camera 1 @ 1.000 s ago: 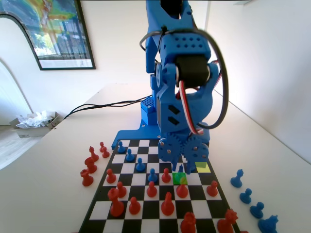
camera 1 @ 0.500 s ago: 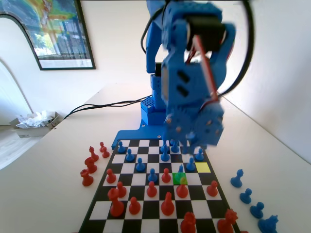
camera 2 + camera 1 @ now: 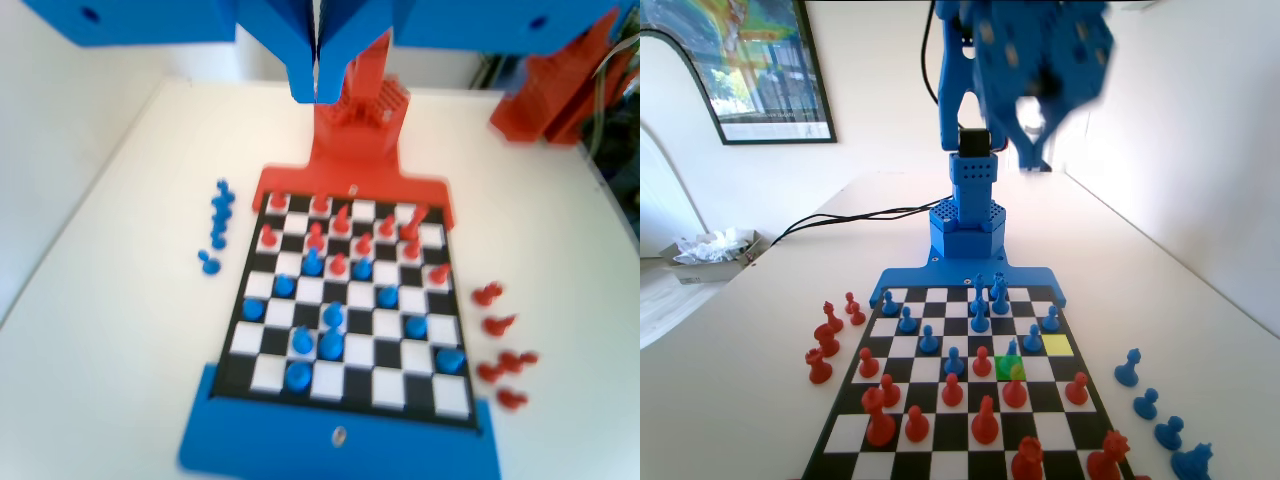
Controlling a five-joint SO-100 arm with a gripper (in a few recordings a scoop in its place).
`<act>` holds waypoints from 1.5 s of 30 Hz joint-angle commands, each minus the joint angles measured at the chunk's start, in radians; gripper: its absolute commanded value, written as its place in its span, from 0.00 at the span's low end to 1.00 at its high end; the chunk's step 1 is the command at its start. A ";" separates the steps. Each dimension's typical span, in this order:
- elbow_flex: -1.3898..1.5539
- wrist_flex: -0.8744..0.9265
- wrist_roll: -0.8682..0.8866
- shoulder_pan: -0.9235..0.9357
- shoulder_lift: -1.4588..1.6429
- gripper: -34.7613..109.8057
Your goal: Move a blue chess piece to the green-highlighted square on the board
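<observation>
A small blue chess piece (image 3: 1012,349), a pawn, stands on the green-highlighted square (image 3: 1006,369) right of the middle of the board (image 3: 902,346) in the fixed view. My gripper (image 3: 1034,160) is blurred and far above the board near the top of that picture. In the wrist view the gripper (image 3: 318,92) hangs from the top edge with its jaws pressed together and nothing between them. The board (image 3: 272,372) lies far below it with blue and red pieces spread over it.
A yellow square (image 3: 1058,345) lies just right of the green one. Red pawns (image 3: 1014,393) stand right in front of the green square, blue pawns (image 3: 980,321) behind it. Captured red pieces (image 3: 826,340) sit left of the board, blue ones (image 3: 1147,403) to its right.
The gripper has risen from just over the green square to high above the board. The blue pawn has stayed on the green square.
</observation>
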 commanded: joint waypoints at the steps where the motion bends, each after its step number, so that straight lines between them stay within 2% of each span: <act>1: 0.008 0.057 -0.071 0.008 0.215 0.25; 11: 0.272 0.084 -0.176 0.020 0.561 0.25; 20: 0.506 -0.052 -0.178 0.028 0.755 0.25; 45: 0.529 -0.097 -0.169 0.135 0.836 0.27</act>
